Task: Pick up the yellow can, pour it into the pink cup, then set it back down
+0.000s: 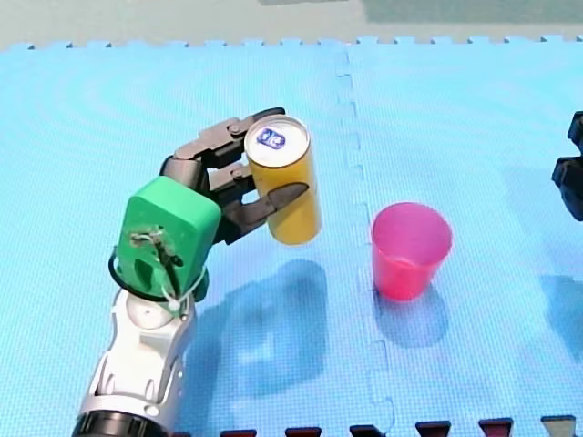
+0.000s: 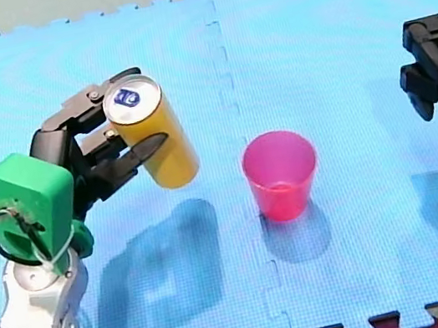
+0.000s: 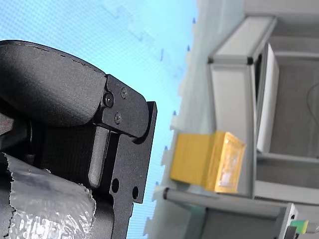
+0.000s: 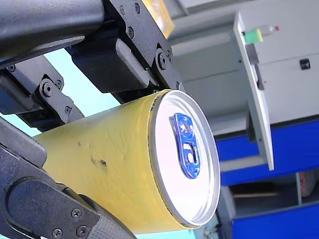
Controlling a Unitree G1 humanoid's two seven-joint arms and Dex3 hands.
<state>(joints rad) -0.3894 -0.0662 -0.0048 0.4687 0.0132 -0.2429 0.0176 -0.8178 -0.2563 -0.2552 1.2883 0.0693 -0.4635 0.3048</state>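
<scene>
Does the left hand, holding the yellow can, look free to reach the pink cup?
Probably yes: the left hand holds the yellow can aloft beside the pink cup, bare mat between; the right hand is beyond the cup.

Silver forearm [image 1: 137, 364], green wrist housing [image 1: 170, 232], black left hand [image 1: 228, 177], small screws [image 4: 130, 32]

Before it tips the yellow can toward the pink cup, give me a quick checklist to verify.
1. Grip: left hand wraps the yellow can, held off the mat: ok.
2. Can above the pink cup: it hangs beside it, not over it: not ok.
3. Cup upright, mouth up: ok.
4. Can opened: blue tab lies flat, opening unclear: cannot tell.
5. Right hand away from the cup, at the mat's right edge: ok.
</scene>
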